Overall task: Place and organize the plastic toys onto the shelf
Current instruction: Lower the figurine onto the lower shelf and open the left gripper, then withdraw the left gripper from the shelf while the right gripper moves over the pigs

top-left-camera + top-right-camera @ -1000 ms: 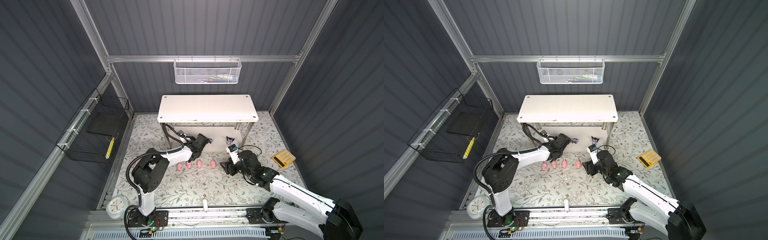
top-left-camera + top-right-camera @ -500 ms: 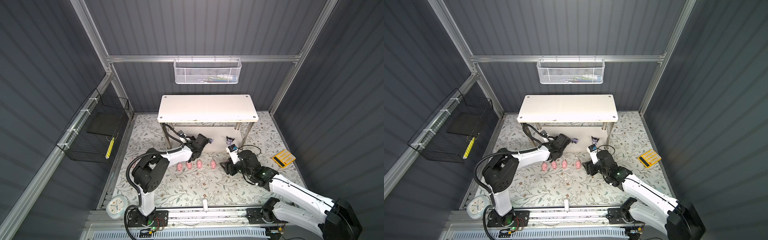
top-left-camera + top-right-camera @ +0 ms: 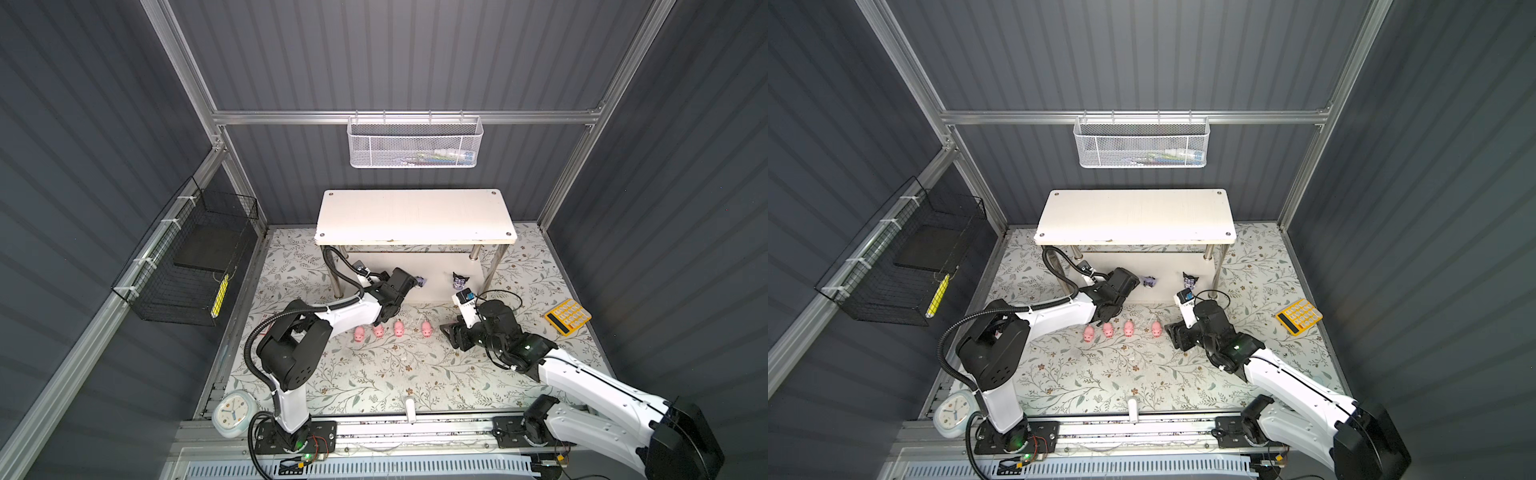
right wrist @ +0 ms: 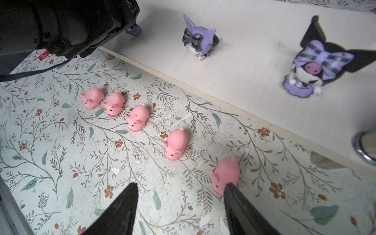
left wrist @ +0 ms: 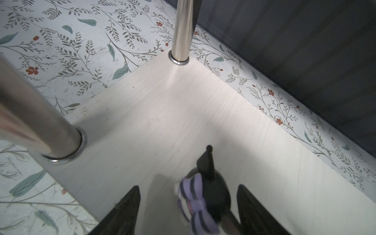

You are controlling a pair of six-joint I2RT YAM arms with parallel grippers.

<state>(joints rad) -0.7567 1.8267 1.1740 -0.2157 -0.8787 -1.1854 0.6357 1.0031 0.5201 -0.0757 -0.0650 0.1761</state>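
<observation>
The pink pigs (image 4: 138, 118) look small, light and a bit squishy. Pinch one softly across its round sides, or it may pop out. The eared figures (image 4: 198, 40) look hard, with thin pointy ears, so hold the fat body, not an ear.

The left end effector (image 5: 188, 186) is open. One black-and-purple figure (image 5: 213, 195) sits on the bottom board of the shelf (image 5: 183, 105), between the two fingers, with a gap on each side.

The right end effector (image 4: 181, 184) is open too and holds nothing. Five pigs lie in a row on the counter (image 4: 61, 142), just in front of the shelf. The nearest pig (image 4: 225, 175) is partly hidden behind the tip of one finger (image 4: 236, 199) — it is not squarely between the two.
</observation>
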